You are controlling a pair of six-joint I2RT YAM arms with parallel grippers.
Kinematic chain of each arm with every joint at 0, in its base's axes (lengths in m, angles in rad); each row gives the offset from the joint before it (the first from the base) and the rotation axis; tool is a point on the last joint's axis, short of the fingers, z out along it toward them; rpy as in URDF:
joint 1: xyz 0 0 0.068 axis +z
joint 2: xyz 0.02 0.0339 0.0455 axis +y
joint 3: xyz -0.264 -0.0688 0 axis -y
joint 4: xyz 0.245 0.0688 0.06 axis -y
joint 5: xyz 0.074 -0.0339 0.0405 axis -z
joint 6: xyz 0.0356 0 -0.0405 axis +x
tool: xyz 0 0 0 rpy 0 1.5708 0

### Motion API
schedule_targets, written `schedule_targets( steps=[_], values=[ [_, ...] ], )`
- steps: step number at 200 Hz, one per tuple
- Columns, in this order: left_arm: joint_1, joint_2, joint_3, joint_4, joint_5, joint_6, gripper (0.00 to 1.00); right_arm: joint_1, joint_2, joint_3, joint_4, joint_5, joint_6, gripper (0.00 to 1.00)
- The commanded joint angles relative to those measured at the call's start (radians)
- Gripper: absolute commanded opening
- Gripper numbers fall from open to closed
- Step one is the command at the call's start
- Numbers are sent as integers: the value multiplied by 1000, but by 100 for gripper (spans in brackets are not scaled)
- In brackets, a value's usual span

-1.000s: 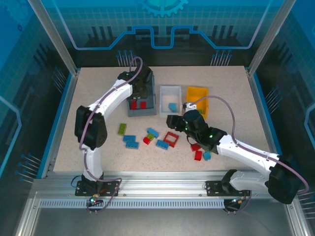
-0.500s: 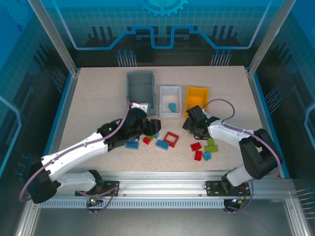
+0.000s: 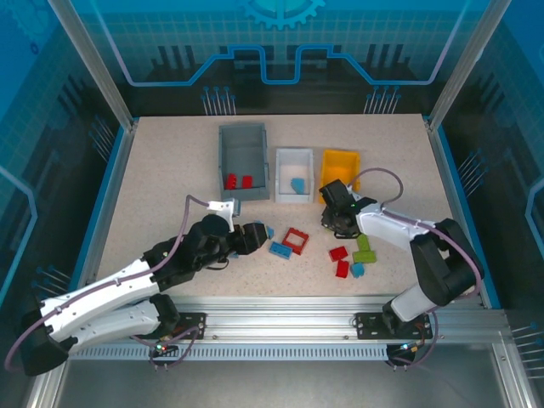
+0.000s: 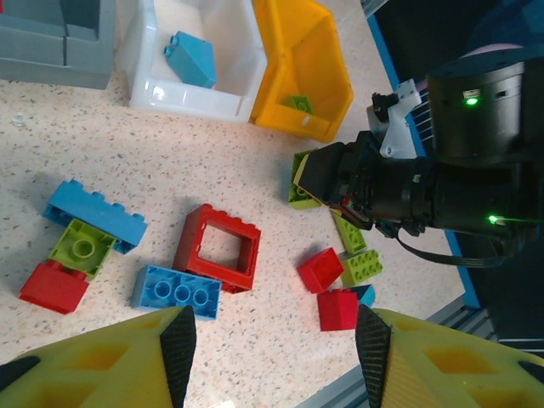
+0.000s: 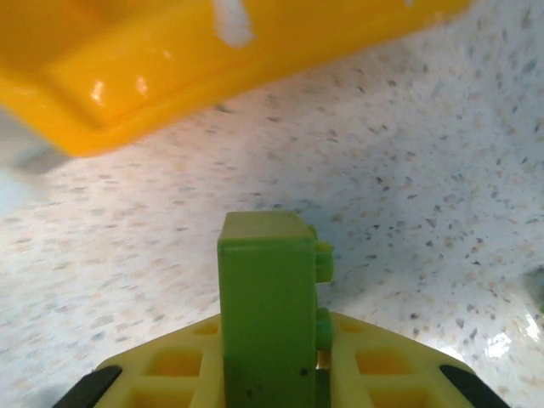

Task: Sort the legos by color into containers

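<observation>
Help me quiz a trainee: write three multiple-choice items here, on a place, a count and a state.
1. The white bin stands: A) between the grey bin and the yellow bin B) left of both C) right of both
2. Red bricks in the grey bin: A) none B) two C) five
3. The right gripper is: A) open B) shut, empty C) shut on a green brick
1 A: mid-row in the top view. 2 B: two lie side by side. 3 C: clamped in the wrist view.
</observation>
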Motion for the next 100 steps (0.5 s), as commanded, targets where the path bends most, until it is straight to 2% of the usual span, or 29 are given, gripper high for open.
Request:
schedule_targets(
  steps=[1,21,48,72,100],
  values=[
    [-5,3,-13,67,-5,-23,56,-5,-48,102,-85,118,-99,24],
    [-5,20,5,34,-34,-29,56,-68,13,195,-86,76,-197,24],
    [-5,0,-6,18,-51,-43,57,-128,169,357,-86,-18,-313,25],
    [-4,-25,-17,-3,-56,-49,58,-165,270,461,-111,-55,-345,27],
    [-4,-41,-20,-28,-61,-54,58,-208,324,503,-120,-91,-334,29]
  ],
)
